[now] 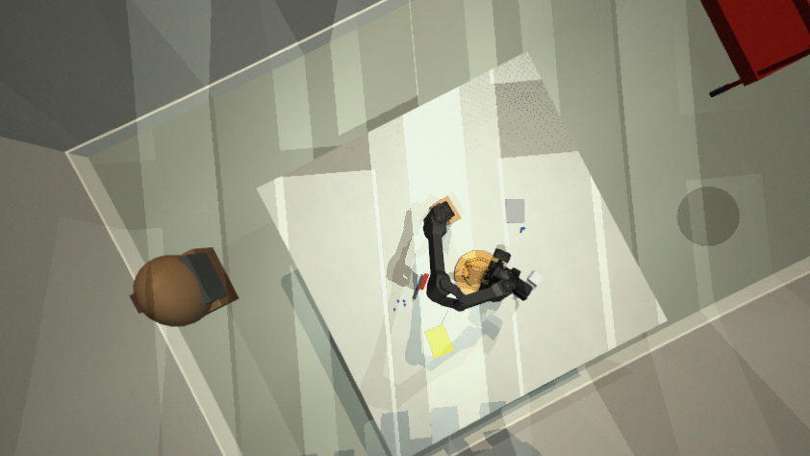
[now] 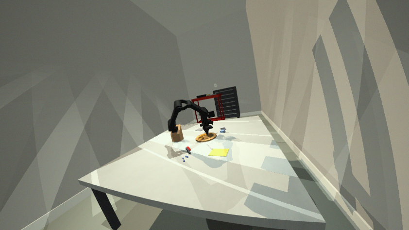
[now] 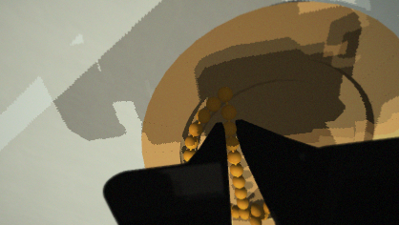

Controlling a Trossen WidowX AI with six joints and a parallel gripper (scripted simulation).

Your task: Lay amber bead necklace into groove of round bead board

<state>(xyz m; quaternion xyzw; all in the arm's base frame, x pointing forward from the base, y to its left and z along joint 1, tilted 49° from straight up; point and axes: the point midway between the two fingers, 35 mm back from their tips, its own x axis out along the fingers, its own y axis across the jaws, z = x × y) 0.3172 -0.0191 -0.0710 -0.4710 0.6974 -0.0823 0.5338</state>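
Note:
The round wooden bead board (image 1: 459, 270) (image 2: 204, 140) (image 3: 164, 114) lies on the table. The amber bead necklace (image 1: 466, 271) (image 2: 201, 137) (image 3: 237, 170) lies on it in a narrow, folded loop. In the wrist view its left strand runs near the left part of the groove, and another strand crosses inside the ring. My gripper (image 2: 207, 134) (image 3: 228, 127) is low over the board, its fingertips shut on this inner strand near the loop's upper end. The fingers hide part of the left strand and the lower loop. In the top view the arm covers the board's right side.
A yellow sheet (image 1: 439, 341) (image 2: 218, 152) lies near the board. A red and grey object (image 1: 423, 281) (image 2: 188, 148) and several small blue bits (image 1: 404, 303) (image 2: 186, 156) lie to one side. A grey square (image 1: 515, 211) and a small pale object (image 1: 534, 278) (image 2: 222, 129) are also on the table.

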